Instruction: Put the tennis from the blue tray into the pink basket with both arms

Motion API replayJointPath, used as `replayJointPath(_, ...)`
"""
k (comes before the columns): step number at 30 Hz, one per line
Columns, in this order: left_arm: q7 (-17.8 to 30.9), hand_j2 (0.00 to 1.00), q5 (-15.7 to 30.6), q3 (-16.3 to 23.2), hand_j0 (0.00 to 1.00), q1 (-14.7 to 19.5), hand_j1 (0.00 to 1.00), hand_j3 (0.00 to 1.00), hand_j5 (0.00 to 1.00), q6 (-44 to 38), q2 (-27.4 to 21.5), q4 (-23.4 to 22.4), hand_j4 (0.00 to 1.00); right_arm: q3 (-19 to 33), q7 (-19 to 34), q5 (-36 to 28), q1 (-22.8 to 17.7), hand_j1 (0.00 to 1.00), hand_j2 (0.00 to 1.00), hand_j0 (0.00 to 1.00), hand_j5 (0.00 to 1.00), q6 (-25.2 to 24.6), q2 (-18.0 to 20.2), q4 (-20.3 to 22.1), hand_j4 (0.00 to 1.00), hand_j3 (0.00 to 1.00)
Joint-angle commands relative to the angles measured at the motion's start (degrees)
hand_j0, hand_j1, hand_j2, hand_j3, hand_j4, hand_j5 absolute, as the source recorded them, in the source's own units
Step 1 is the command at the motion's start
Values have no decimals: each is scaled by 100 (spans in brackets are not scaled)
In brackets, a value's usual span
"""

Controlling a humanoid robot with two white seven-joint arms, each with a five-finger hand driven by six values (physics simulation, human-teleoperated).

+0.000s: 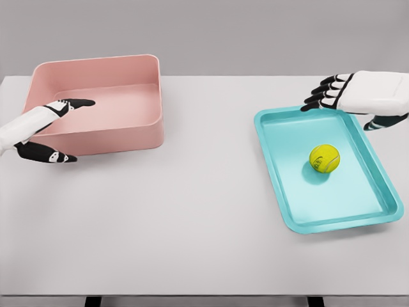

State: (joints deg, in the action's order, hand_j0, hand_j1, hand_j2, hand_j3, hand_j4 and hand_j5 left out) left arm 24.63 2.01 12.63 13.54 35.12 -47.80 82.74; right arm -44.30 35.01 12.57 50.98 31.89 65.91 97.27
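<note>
A yellow tennis ball [324, 158] lies in the middle of the blue tray [281, 185] on the right of the white table. The pink basket [128, 137] stands at the far left and holds nothing I can see. My right hand [339, 102] hovers over the tray's far right corner, fingers spread and pointing left, well above and behind the ball. Over the basket's left front wall hangs my left hand [57, 131], fingers extended, thumb below, holding nothing.
The white table [192, 217] spans the view, with its front edge near the bottom. Between the basket and the tray runs a wide stretch of bare tabletop.
</note>
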Motion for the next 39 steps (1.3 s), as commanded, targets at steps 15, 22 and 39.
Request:
replayJointPath(15, -28, 100, 792, -130, 100, -123, 100, 100, 100, -12, -45, 67, 100, -737, -1, -1775, -141, 100, 100, 100, 100, -1492, 273, -1219, 100, 100)
replayJointPath(22, -28, 100, 2470, -33, 100, -949, 100, 100, 100, -12, -924, 471, 100, -1133, -1, -1740, -149, 100, 100, 100, 100, -1439, 238, -841, 100, 100)
replayJointPath(39, 15, 100, 3570, 653, 100, -1670, 100, 100, 100, -12, -941, 805, 100, -1537, -1, -1538, -97, 100, 100, 100, 100, -1457, -395, -1403, 100, 100)
